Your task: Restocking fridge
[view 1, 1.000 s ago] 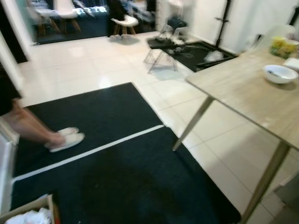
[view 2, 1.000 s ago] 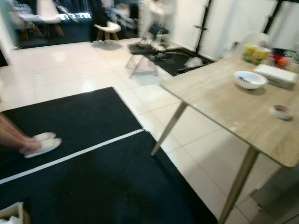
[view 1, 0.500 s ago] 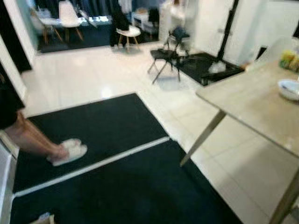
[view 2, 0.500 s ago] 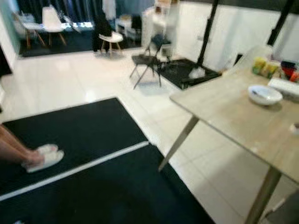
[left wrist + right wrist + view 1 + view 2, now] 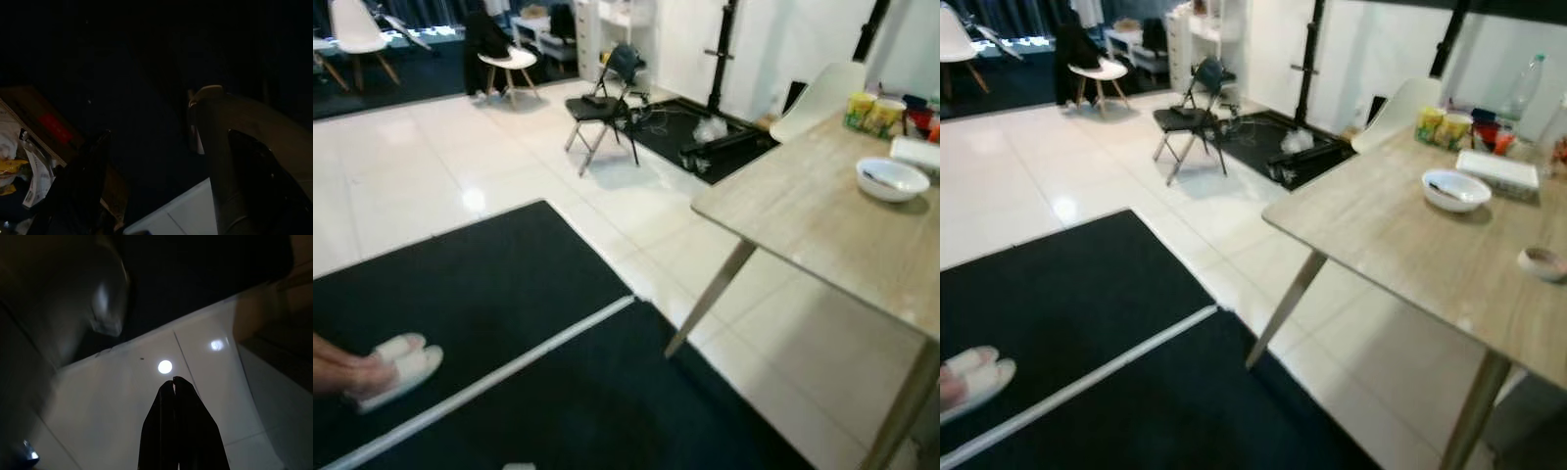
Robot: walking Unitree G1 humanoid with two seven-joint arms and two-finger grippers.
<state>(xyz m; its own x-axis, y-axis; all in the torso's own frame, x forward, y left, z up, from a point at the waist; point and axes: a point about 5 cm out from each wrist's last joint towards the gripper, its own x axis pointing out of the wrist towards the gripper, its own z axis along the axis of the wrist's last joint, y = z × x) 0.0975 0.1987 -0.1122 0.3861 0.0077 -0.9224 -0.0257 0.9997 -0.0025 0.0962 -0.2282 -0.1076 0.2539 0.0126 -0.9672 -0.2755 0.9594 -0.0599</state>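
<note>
— What is on the left of the room?

— A person's feet in white slippers (image 5: 396, 364) stand on a black mat (image 5: 499, 294), which has a white stripe (image 5: 499, 377) across it. Around the mat lies a white tiled floor (image 5: 401, 166).

— And further along?

— A white chair (image 5: 506, 64) stands far back, then a black folding chair (image 5: 602, 103) nearer the middle, with a second black mat (image 5: 690, 132) beside it holding a tall black stand (image 5: 720, 49).

— What about the right side?

— A wooden table (image 5: 1400, 245) on slanted legs carries a white bowl (image 5: 1456, 189), a small white roll of tape, a flat white box (image 5: 1498, 171), yellow cups (image 5: 1443, 126) and a clear bottle (image 5: 1522, 90). A white chair (image 5: 1398, 110) stands at its far end.

— Where is the fridge?

— I cannot tell.

— The grippers?

— The left gripper hangs in darkness; I cannot tell how its fingers stand. Its wrist view makes out a cardboard box (image 5: 49, 132) with white wrappers in it. The right gripper (image 5: 174, 384) hangs over the pale floor with its two black fingers pressed together, holding nothing.
</note>
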